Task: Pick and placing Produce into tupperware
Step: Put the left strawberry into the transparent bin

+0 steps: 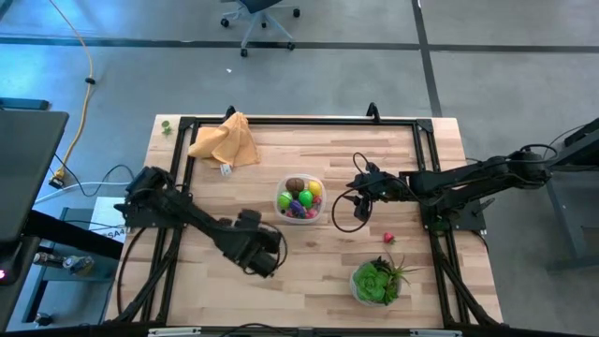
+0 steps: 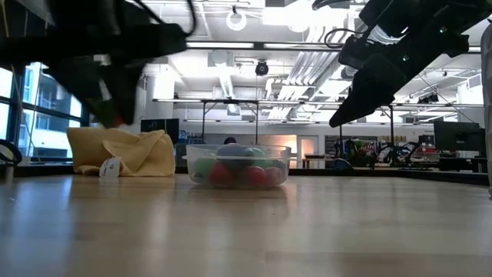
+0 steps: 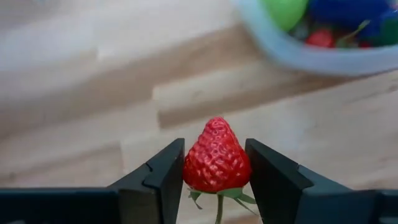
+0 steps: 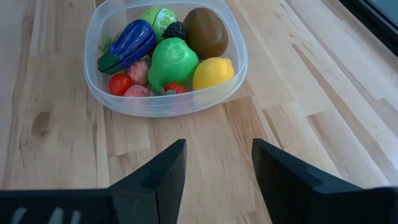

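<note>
My left gripper (image 3: 215, 155) is shut on a red toy strawberry (image 3: 216, 163), above the wood near the tupperware's near-left side (image 1: 267, 249). The tupperware (image 1: 299, 198) is a round clear bowl standing mid-table. It holds a brown kiwi (image 4: 205, 31), a yellow lemon (image 4: 212, 73), a green fruit (image 4: 172, 61), a purple eggplant (image 4: 129, 42) and small red pieces. My right gripper (image 4: 217, 152) is open and empty, raised just right of the bowl (image 1: 361, 190). One red berry (image 1: 388, 238) lies on the table to the right. My left gripper pinches the strawberry between its two fingers, one pad on each side of its wide lower half (image 3: 189, 171). The pointed tip faces away from the wrist, the green stem (image 3: 219, 202) toward it. The berry is lifted clear of the table.
An orange-tan cloth (image 1: 226, 140) lies bunched at the far-left part of the table. A leafy green plant (image 1: 377, 281) stands near the near-right corner. A black frame (image 1: 299, 120) runs around the table's edges. Bare wood lies between the bowl and the plant.
</note>
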You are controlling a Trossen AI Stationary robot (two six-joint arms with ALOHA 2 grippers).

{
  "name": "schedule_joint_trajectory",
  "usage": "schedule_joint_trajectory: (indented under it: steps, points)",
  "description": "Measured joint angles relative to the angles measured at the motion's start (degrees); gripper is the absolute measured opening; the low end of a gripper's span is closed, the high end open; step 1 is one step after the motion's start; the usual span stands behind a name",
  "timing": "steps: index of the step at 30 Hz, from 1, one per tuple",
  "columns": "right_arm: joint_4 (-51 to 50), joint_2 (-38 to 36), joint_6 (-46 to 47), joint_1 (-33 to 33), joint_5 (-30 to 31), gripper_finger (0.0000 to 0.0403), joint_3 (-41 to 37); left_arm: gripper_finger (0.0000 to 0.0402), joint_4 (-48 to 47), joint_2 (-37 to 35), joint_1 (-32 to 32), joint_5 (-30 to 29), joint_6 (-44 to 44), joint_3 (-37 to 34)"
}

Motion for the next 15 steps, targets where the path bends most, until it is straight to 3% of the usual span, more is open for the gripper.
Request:
schedule_joint_trajectory:
  steps: [5,15]
  points:
    - [0.1,0.0,0.0,0.0,0.0,0.0176,0.0,0.0153,0.0,-1.2,5.2,-3.0,15.4,2.4]
    - [0.0,0.0,0.0,0.0,0.0,0.0176,0.0,0.0154,7.2,-1.7,16.6,-1.8,51.1,6.9]
